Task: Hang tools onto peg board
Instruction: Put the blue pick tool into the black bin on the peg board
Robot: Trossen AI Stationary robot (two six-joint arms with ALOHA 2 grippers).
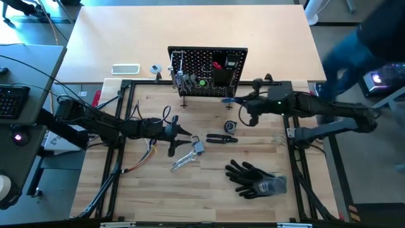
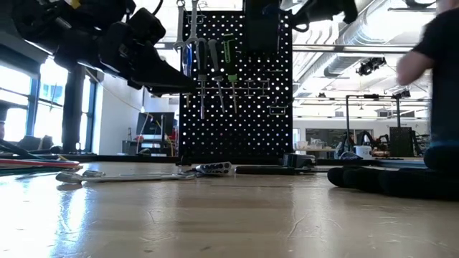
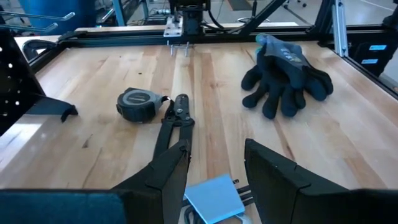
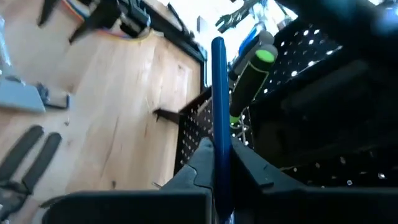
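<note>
A: Nearest in the low view, what is seen?
B: Bare wooden table (image 2: 229,215) fills the foreground. Farther back a silver wrench (image 2: 122,175) lies flat, black gloves (image 2: 391,179) are piled at one side, and the peg board (image 2: 237,86) stands upright with tools (image 2: 215,68) hung on its front. A dark arm is held above the wrench; a person (image 2: 434,79) is glimpsed at the edge.

A: And from above?
B: The left gripper (image 1: 179,132) is poised just beside the wrench (image 1: 186,158), near the middle of the table. Black pliers (image 1: 221,139) and a tape measure (image 1: 230,126) lie between it and the right arm. The right gripper (image 1: 235,100) is held close to the upper part of the peg board (image 1: 207,71). The gloves (image 1: 256,179) lie well apart, toward the near edge.

A: How is the left gripper seen from its wrist?
B: Its fingers (image 3: 273,174) are spread partway, with nothing clasped; a pale blue-grey piece (image 3: 214,199) lies below the gap. The pliers (image 3: 174,121), tape measure (image 3: 138,104) and gloves (image 3: 286,81) are seen beyond.

A: And the right?
B: Its fingers (image 4: 255,174) are closed tight on a blue rod (image 4: 219,112), held just beside the perforated board (image 4: 323,81), where a green-handled driver (image 4: 252,78) is hung.
</note>
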